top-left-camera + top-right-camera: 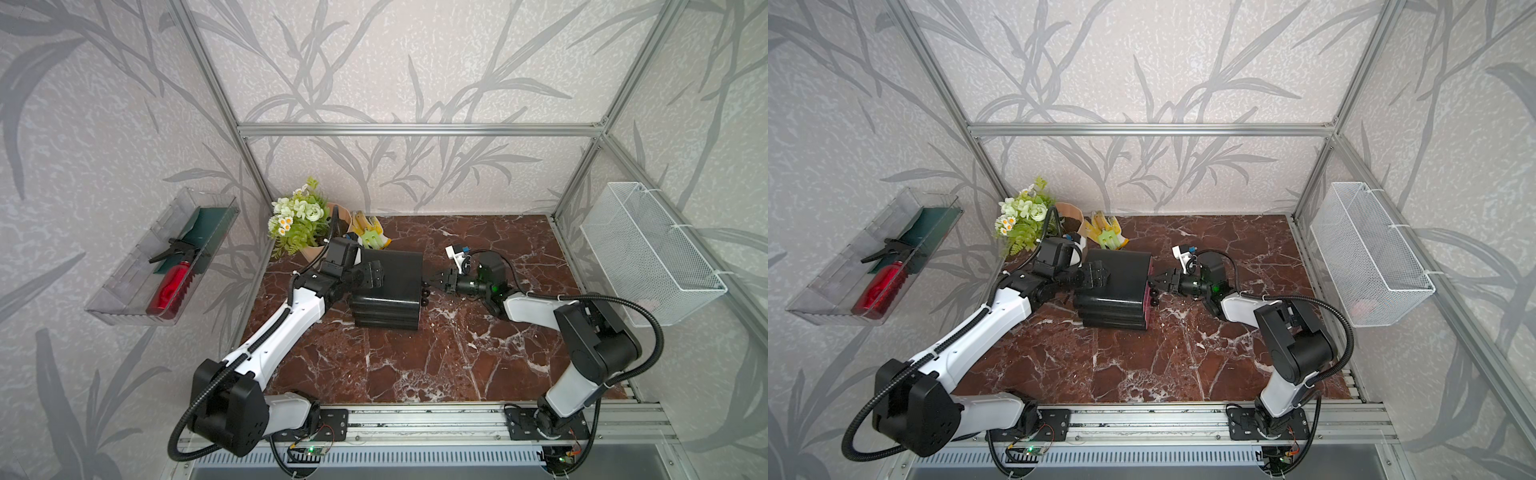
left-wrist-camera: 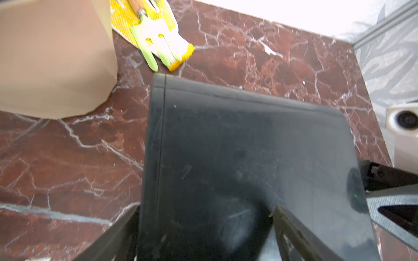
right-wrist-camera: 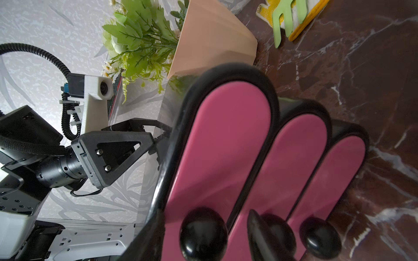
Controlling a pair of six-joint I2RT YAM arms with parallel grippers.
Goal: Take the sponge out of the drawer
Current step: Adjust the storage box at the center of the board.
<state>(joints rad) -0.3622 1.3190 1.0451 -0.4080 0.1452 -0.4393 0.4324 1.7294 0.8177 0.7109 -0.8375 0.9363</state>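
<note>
A black drawer cabinet (image 1: 390, 282) (image 1: 1113, 286) stands on the marble table, and its three pink drawer fronts (image 3: 221, 146) look pushed in. The sponge is hidden. My right gripper (image 1: 430, 282) (image 1: 1152, 284) (image 3: 204, 214) is at the front of the cabinet. It is open, with a finger on each side of the top drawer's black knob (image 3: 203, 232) and a gap on both sides. My left gripper (image 1: 374, 274) (image 1: 1098, 274) (image 2: 206, 206) is open wide. It straddles the cabinet's rear top edge (image 2: 158, 135), one finger behind the cabinet and the other over its top.
Behind the cabinet stand a beige flower pot (image 1: 299, 224) and a yellow glove with a green garden fork (image 1: 370, 237). On the left wall a clear tray (image 1: 124, 299) holds a red spray bottle (image 1: 170, 286). On the right wall hangs a white mesh basket (image 1: 648, 253).
</note>
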